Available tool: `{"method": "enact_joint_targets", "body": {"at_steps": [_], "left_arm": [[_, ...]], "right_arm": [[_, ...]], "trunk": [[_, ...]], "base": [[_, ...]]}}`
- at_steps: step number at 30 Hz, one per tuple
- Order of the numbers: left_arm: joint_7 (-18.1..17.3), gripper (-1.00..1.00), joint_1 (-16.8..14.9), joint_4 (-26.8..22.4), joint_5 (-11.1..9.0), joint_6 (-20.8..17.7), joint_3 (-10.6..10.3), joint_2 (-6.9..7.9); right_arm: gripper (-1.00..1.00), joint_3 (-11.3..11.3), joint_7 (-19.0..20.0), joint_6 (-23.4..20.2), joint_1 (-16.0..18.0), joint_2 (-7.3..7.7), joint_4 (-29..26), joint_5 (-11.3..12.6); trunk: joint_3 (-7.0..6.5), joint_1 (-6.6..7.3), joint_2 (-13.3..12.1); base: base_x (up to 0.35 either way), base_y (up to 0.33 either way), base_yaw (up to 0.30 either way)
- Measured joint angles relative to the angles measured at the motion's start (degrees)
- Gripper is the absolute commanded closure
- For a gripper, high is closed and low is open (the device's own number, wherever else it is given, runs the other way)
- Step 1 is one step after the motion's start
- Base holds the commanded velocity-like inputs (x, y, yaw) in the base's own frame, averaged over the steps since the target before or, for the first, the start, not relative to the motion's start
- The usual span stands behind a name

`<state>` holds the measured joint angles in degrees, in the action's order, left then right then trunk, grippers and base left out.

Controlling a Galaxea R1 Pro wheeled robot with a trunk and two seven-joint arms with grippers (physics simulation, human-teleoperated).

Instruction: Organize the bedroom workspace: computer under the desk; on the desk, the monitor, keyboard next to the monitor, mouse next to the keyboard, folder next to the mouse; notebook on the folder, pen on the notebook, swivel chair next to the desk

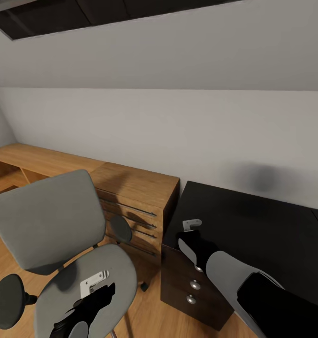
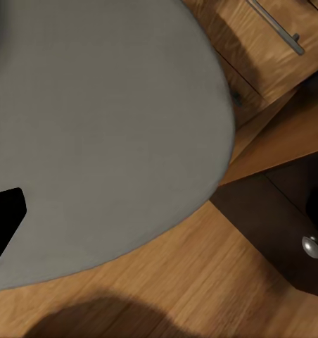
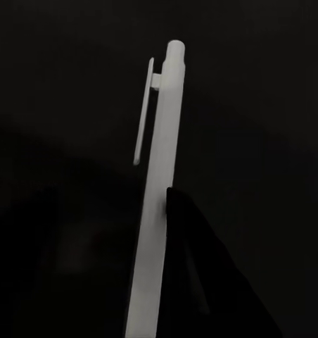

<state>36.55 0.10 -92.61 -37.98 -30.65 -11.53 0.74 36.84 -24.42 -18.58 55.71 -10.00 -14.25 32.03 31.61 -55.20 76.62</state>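
Right tool pinches a slim white clipped pen above the matte black desk; left tool's opening can't be told.

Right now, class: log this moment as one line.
right gripper: holds slim white clip pen over black desk | left gripper: above grey swivel chair seat

The robot's right arm is built of smooth pale grey shell segments joined to glossy black sections, the nearest a broad black cuff. Its wrist narrows into black, tipped by a small light grey bracket. The left arm shows a black wrist housing carrying a white plate with two slots, possibly a mounting bracket.
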Motion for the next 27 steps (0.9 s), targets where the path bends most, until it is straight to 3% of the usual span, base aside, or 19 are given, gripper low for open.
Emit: {"method": "enact_joint_targets", "body": {"at_steps": [27], "left_arm": [[0.01, -1.0, 0.01, 0.08, -0.17, 0.0, -0.02, 0.0]], "right_arm": [[1.0, -0.34, 2.19, -0.2, 0.01, 0.44, -0.04, 0.3]], "trunk": [[0.0, 0.0, 0.0]], "base": [[0.0, 0.0, 0.0]]}}
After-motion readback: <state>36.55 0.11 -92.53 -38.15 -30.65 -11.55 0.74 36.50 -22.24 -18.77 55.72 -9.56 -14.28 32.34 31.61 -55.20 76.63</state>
